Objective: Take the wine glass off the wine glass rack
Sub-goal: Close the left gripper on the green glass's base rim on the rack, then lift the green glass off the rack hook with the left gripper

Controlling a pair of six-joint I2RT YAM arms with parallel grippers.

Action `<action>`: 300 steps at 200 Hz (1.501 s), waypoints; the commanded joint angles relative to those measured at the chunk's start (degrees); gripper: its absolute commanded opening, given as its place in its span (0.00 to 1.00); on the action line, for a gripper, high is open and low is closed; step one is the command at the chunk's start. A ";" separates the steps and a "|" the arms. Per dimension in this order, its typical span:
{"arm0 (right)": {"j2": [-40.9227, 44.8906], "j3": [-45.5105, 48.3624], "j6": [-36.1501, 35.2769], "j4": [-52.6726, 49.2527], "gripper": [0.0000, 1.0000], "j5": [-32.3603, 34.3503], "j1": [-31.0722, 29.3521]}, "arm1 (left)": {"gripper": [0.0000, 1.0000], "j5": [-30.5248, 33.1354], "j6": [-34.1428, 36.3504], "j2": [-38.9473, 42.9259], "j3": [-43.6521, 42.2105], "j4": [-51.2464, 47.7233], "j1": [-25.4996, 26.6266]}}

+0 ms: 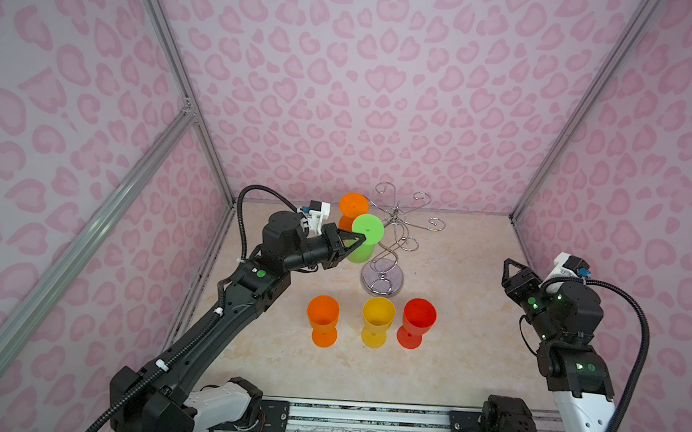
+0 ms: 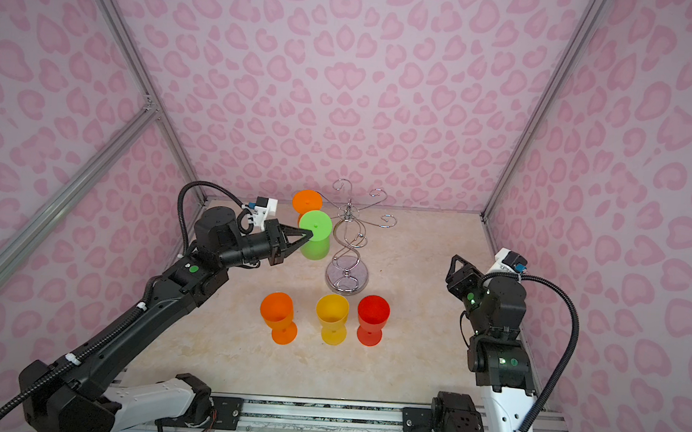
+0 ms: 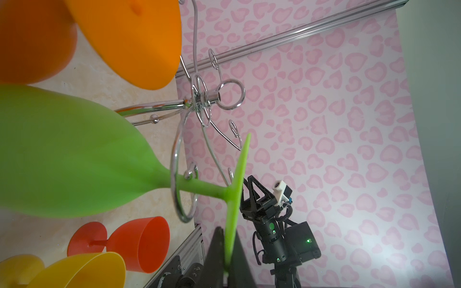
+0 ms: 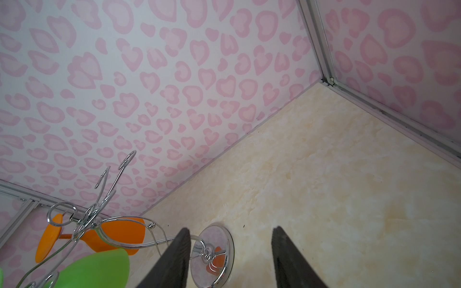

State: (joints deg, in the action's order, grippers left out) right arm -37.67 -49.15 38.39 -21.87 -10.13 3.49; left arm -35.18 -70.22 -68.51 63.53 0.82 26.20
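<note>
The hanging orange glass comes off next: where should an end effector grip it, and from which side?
On the hanging orange glass, pinch the flat foot's edge, which faces up. Likely best from the left, clear of the rack, as the left end effector does on the green glass.

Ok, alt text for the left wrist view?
The left gripper is shut on the foot rim of the green wine glass, whose stem crosses the wine glass rack's wires. An orange glass hangs beside it; a red glass and a yellow glass stand on the table.
</note>
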 commanded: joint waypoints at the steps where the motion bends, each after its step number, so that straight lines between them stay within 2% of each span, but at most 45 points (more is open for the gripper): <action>1: -0.20 -0.17 0.10 1.70 0.53 -0.73 0.07 | 0.02 -0.92 -2.78 0.19 0.94 0.92 -0.60; 71: -0.28 -0.09 -0.07 2.00 0.53 -0.62 0.12 | 0.02 -1.30 -4.29 0.04 2.63 -0.77 -2.07; 169: 0.84 0.52 -0.31 1.05 0.53 -0.24 0.47 | 0.02 -2.50 -5.63 -4.64 6.18 0.30 -2.03; 300: 1.46 1.23 0.10 0.85 0.53 -0.42 0.56 | 0.02 -4.26 -4.99 -6.37 5.51 0.56 3.15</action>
State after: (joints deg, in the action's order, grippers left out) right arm -36.40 -48.31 38.39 -21.08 -10.52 4.08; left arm -37.74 -76.03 -74.50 69.19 -0.05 28.82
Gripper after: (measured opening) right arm 0.531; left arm 0.069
